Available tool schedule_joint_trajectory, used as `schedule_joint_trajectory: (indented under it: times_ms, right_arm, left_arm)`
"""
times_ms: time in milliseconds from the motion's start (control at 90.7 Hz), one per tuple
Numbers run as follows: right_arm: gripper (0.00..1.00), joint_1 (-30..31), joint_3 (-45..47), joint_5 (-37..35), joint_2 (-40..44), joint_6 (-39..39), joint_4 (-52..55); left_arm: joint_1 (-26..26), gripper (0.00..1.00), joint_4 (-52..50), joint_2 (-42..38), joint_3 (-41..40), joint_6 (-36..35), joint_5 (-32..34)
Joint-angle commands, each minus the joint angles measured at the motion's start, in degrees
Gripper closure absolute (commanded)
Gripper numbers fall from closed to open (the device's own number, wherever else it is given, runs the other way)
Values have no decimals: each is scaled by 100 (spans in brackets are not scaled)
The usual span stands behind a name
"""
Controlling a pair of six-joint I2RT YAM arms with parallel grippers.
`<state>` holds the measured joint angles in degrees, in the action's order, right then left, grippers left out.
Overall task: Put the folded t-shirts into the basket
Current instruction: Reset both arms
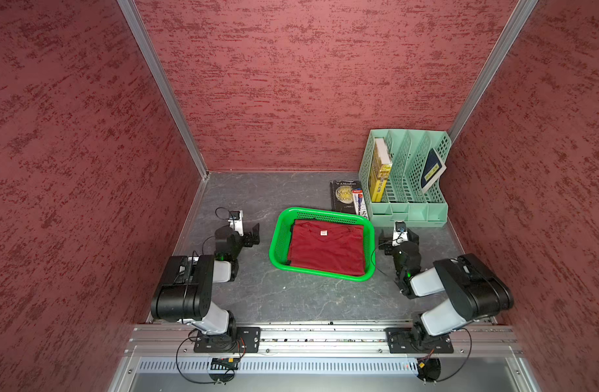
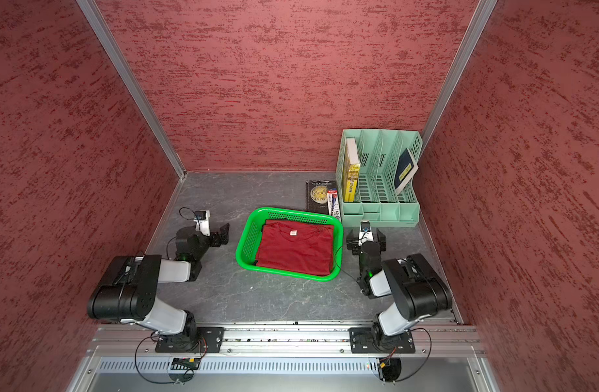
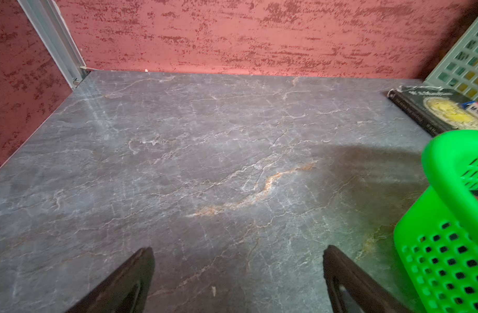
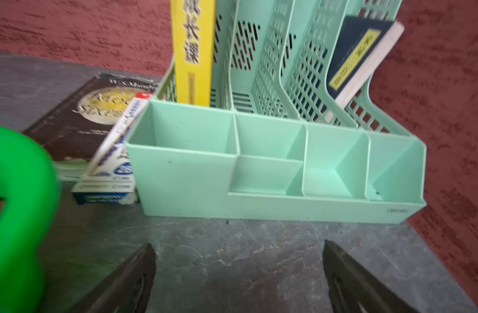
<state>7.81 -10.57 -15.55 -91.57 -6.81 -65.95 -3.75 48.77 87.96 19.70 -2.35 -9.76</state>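
The bright green basket [image 1: 322, 273] [image 2: 284, 273] sits mid-table in both top views. Inside it, a folded dark red t-shirt [image 1: 327, 249] [image 2: 294, 249] with a small white neck label lies flat on top. A dark cloth edge [image 1: 292, 226] peeks out beneath it at the far left corner. My left gripper [image 1: 254, 235] [image 3: 238, 249] hovers open and empty over bare table, left of the basket wall [image 3: 449, 257]. Right of the basket rim [image 4: 16, 189], my right gripper [image 1: 398, 235] [image 4: 239, 244] is open and empty, facing the organizer.
A mint-green file organizer [image 1: 406, 207] [image 4: 273, 173] holding a yellow book and a dark blue book stands at the back right. A black book [image 1: 342, 197] and a marker box [image 1: 359, 203] lie beside it, behind the basket. Red walls enclose three sides.
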Motion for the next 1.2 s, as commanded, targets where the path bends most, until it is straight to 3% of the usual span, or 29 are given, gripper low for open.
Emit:
schedule_joint_trajectory:
  times_ms: [0, 110, 507, 1190]
  right_arm:
    - [2, -385, -405, 1229, 199, 317, -172]
    - [2, -549, -1136, 1111, 278, 615, 1304]
    - [2, -608, -1095, 948, 293, 696, 1230]
    - [2, -562, -1117, 890, 279, 654, 1263]
  left_arm:
    - [-143, 0, 323, -4, 144, 216, -301]
    - [-135, 0, 330, -8, 153, 214, -281]
    - [55, 0, 184, -23, 218, 203, 343]
    - [37, 0, 192, -24, 210, 225, 320]
